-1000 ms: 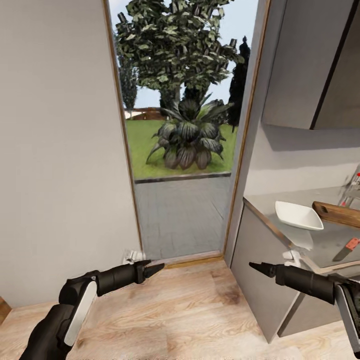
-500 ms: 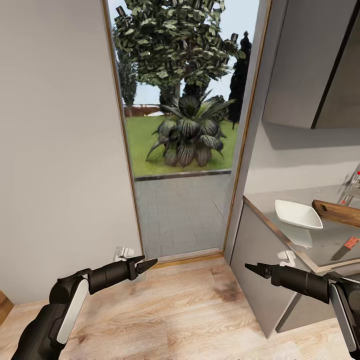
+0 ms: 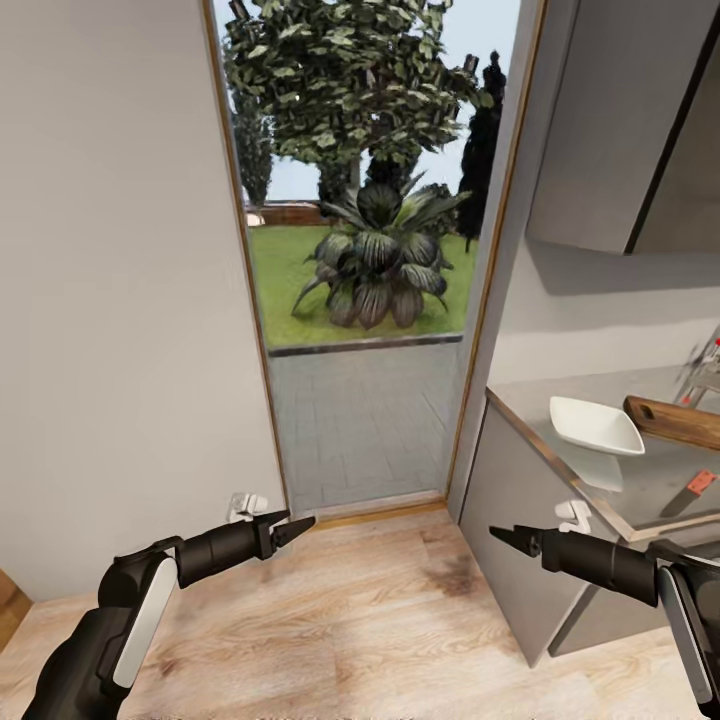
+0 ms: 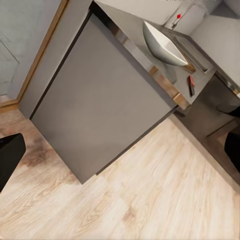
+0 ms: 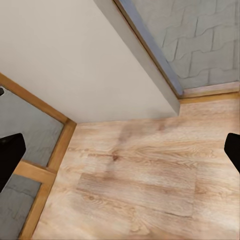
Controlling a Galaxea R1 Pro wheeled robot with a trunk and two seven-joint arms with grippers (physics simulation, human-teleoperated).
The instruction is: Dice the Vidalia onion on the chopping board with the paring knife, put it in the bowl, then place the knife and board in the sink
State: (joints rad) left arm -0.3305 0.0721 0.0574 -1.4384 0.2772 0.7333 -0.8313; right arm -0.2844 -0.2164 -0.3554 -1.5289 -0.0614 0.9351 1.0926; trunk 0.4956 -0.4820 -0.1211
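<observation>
My view had barely shifted over the last half second, so I stood short of the grey brushed-metal countertop (image 3: pixel 655 485) and its glossy white squarish bowl (image 3: pixel 595 427), my left gripper (image 3: pixel 292 526) and right gripper (image 3: pixel 510 538) both empty, fingers spread in the wrist views.

- The head camera looks forward and down from above both arms, toward an open doorway (image 3: pixel 360 300) — the countertop (image 3: pixel 650 480) with the bowl (image 3: pixel 595 427) sits at its right edge.
- The left wrist camera faces across the wooden floor (image 4: pixel 125 200) at the grey cabinet (image 4: pixel 100 105), fairly near, sharing bowl (image 4: pixel 162 45) and countertop (image 4: pixel 200 80) with the head view.
- The right wrist camera looks down close at floor (image 5: pixel 145 170) and wall base — floor shared with the others.
</observation>
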